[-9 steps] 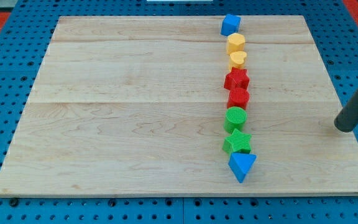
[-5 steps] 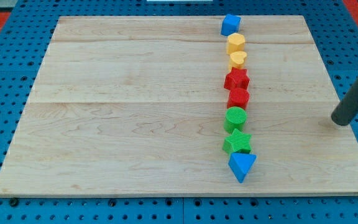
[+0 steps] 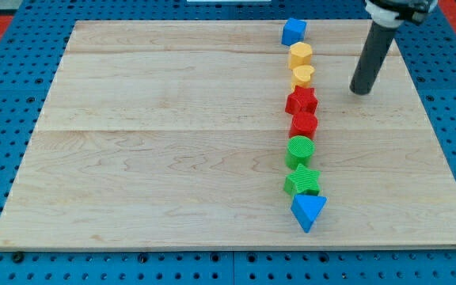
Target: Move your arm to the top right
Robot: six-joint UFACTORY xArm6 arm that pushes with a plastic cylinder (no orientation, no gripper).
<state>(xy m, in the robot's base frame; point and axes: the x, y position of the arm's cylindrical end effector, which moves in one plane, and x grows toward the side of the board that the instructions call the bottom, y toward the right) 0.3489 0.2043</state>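
My tip (image 3: 359,90) rests on the wooden board (image 3: 165,142) in its upper right part, to the right of the yellow heart (image 3: 302,75) and apart from it. A column of blocks runs down the board: blue cube (image 3: 294,32) at the top, yellow hexagon (image 3: 300,55), yellow heart, red star (image 3: 301,100), red cylinder (image 3: 303,123), green cylinder (image 3: 299,149), green star (image 3: 302,180), blue triangle (image 3: 308,210) at the bottom. My tip touches none of them.
The board lies on a blue pegboard (image 3: 6,158). The rod rises from the tip to a white collar (image 3: 394,9) at the view's top right. The board's right edge (image 3: 434,134) lies to the right of my tip.
My tip has moved from near the board's right edge at mid height up and to the left, to beside the yellow heart. No block has moved.
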